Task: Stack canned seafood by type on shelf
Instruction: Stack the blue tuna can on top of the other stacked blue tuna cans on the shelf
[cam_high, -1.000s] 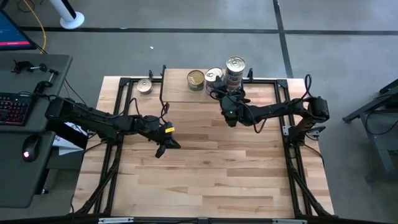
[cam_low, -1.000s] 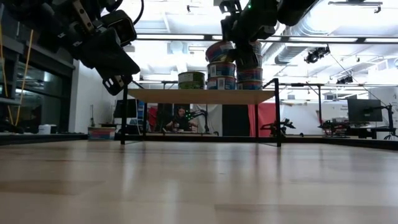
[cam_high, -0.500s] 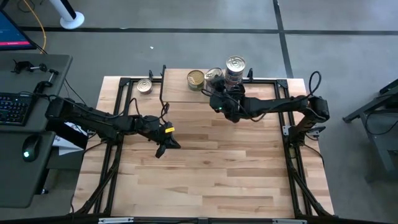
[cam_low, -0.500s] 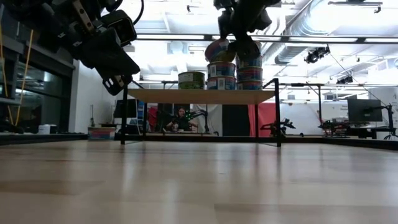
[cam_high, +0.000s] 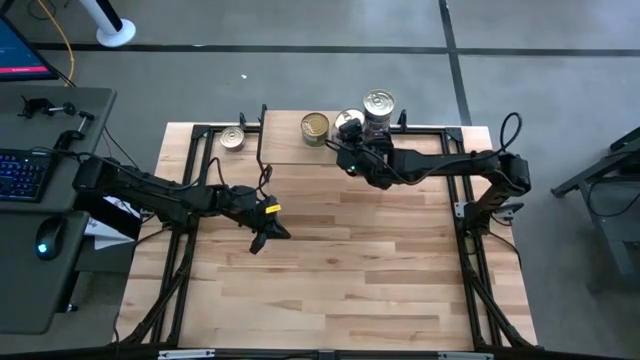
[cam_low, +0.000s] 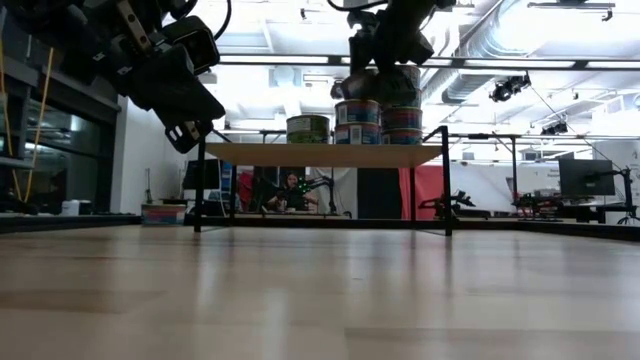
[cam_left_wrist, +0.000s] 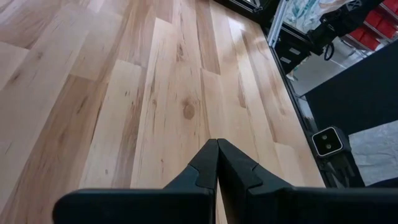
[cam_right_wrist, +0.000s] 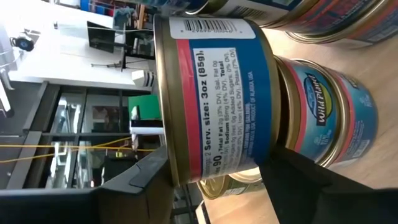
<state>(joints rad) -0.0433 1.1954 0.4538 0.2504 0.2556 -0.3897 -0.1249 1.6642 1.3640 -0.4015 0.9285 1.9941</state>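
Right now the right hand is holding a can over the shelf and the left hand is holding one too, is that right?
Not quite. The right hand does hold a can over the shelf, but the left hand is shut on nothing, out over the bare table. The left wrist view shows it.

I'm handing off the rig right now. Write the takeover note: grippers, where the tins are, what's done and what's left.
Right gripper: part open around a blue-and-red tin, held over the middle stack on the shelf.
Left gripper: shut, empty, waiting above the bare tabletop on the left.
Done: green tin and tall right stack are on the shelf.
Left: set the held tin down and release; one loose tin sits on the tabletop beside the shelf's left end.
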